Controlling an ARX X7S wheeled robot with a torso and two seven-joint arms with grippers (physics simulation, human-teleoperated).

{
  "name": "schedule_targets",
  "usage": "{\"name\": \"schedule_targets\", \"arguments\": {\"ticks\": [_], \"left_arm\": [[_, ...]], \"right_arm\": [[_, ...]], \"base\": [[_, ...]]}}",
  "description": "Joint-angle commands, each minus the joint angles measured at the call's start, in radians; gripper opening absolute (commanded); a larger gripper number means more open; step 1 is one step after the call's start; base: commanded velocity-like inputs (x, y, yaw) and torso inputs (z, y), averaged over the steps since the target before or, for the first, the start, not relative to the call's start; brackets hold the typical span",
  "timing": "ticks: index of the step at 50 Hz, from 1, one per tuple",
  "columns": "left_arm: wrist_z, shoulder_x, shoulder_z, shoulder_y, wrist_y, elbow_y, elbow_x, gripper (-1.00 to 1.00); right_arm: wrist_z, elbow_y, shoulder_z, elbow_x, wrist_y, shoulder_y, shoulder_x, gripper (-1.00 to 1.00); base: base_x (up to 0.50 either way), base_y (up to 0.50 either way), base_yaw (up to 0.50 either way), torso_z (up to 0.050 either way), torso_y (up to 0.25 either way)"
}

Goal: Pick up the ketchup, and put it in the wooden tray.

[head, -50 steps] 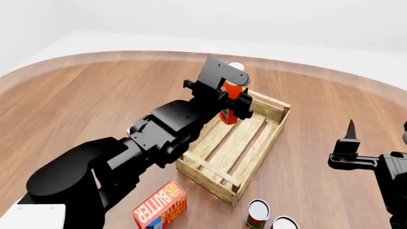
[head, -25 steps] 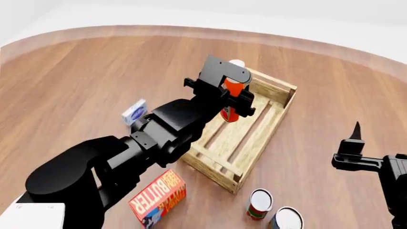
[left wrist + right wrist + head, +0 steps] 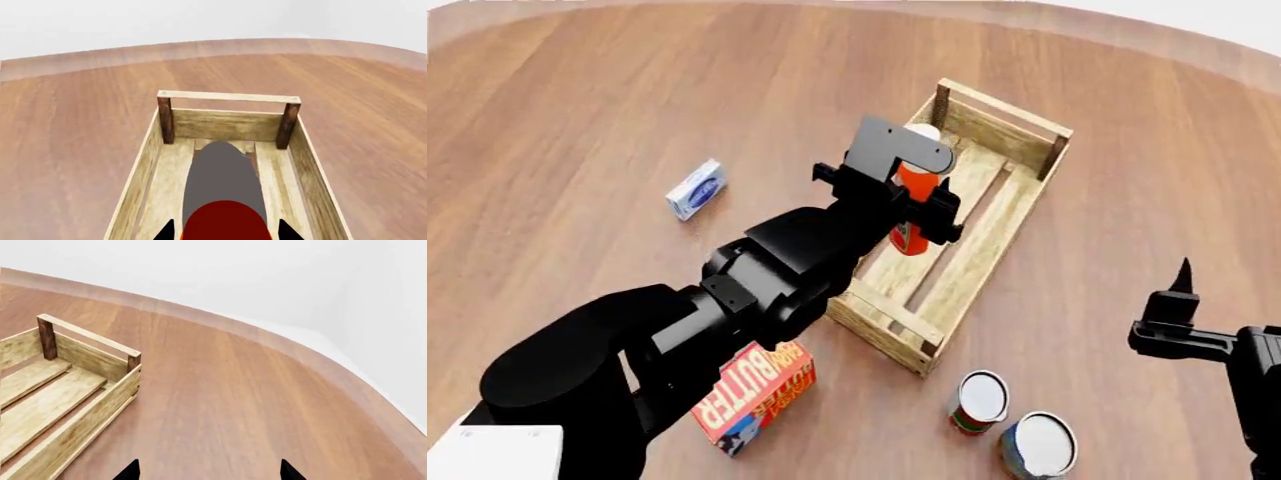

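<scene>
My left gripper [image 3: 924, 205] is shut on the ketchup [image 3: 917, 208], an orange-red bottle with a white cap, and holds it upright over the middle of the wooden tray [image 3: 1016, 128]. In the left wrist view the ketchup [image 3: 223, 220] fills the space between my fingertips [image 3: 165, 231], with the tray's slatted floor [image 3: 170, 185] below and its far wall beyond. Whether the bottle's base touches the floor is hidden by my arm. My right gripper [image 3: 1174, 305] is open and empty, to the right of the tray. The right wrist view shows a tray corner [image 3: 93, 365].
A red-orange butter box [image 3: 754, 395] lies near the tray's near-left corner. Two cans [image 3: 977, 402] [image 3: 1036, 446] stand in front of the tray's near end. A small blue-white box [image 3: 697, 188] lies to the left. All rest on a round wooden table [image 3: 587, 120].
The head view has tilted downward, so the tray and table shifted in frame and more of the cans and the blue-white box show. My left gripper still holds the ketchup over the tray.
</scene>
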Motion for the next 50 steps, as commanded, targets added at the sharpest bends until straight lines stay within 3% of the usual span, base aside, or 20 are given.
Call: {"name": "schedule_targets", "arguments": {"ticks": [1,50], "left_arm": [[0.0,0.001,-0.011,-0.005,0.003,0.003,-0.006,-1.0],[0.0,0.001,-0.011,-0.005,0.003,0.003,-0.006,-1.0]], "right_arm": [[0.017,-0.002,0.007,0.004,0.019,0.006,-0.006,1.0],[0.071,-0.01,0.031,0.029,0.094,0.029,-0.021,1.0]], "base": [[0.0,0.0,0.0,0.003,-0.186],[0.0,0.0,0.0,0.0,-0.011]]}}
